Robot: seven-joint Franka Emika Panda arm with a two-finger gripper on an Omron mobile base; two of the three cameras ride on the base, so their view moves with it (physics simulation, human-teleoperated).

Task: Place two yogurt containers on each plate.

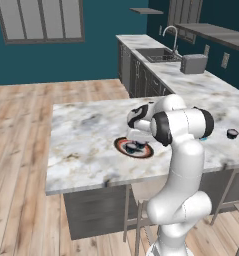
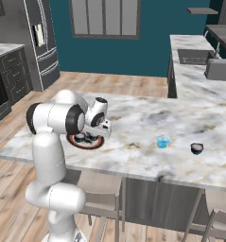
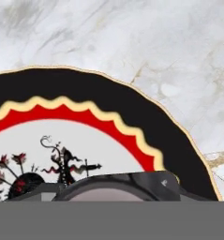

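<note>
Marble counter point(image 1: 86, 140) bears the flat patterned plate point(image 1: 122, 145); fingers point(image 1: 136, 146) hover above, whether clamped unclear.

Wide open marble table point(image 2: 147, 118) right of the red-rimmed plate point(image 2: 76, 140), nothing blocking until 2 small tubs: the pale blue one point(image 2: 162, 142) and a dark one point(image 2: 196, 148) just beyond, well apart from the plate. Toaster point(image 1: 193, 63) and sink point(image 1: 158, 54) sit far back.

A toaster point(image 1: 194, 64) sits beside the sink point(image 1: 158, 54) on the far counter point(image 1: 211, 90).
</note>
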